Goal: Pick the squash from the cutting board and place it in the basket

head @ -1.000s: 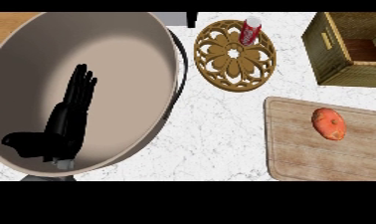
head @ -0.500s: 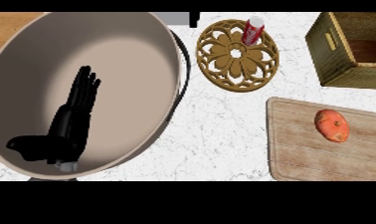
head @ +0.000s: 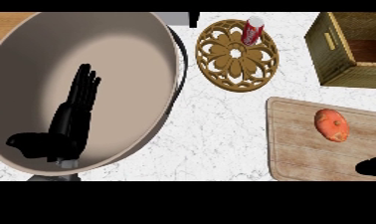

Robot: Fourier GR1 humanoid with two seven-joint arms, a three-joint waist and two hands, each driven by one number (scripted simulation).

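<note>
Head view: the squash lies on the cutting board at lower right, untouched. The basket is cut off at upper right. The left hand, fingers straight and together, rests lower left. A dark tip at the right edge is unclear.

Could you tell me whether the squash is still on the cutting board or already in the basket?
On the board: the squash lies on the cutting board, apart from the basket above it.

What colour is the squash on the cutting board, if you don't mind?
The squash is orange-red, seen in the head view.
</note>
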